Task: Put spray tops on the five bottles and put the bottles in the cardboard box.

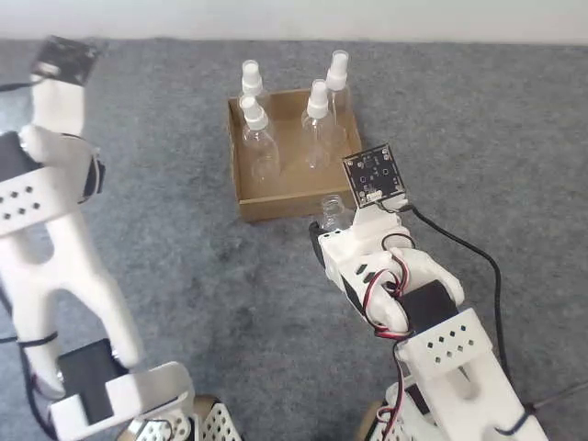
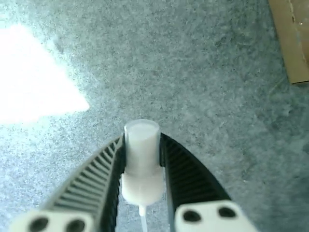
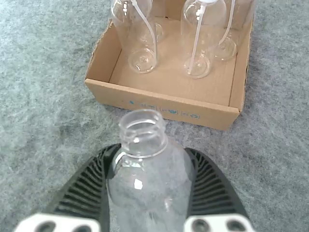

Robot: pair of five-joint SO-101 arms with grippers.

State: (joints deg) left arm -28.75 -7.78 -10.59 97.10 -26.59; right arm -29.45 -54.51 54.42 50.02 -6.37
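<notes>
Bottle (image 3: 147, 183), clear plastic with an open threaded neck, stands gripped between the right gripper's (image 3: 152, 151) ribbed black fingers (image 3: 87, 188), lower centre, near the brown cardboard box (image 3: 164, 104); the left gripper (image 2: 141, 140) pinches a white cylindrical spray top (image 2: 141, 164).

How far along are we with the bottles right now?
Done: four capped bottles stand in the cardboard box. In hand: the right hand grips the fifth bottle, neck open, just outside the box; the left hand holds a spray top. Left: fit that top, then box the bottle.
</notes>
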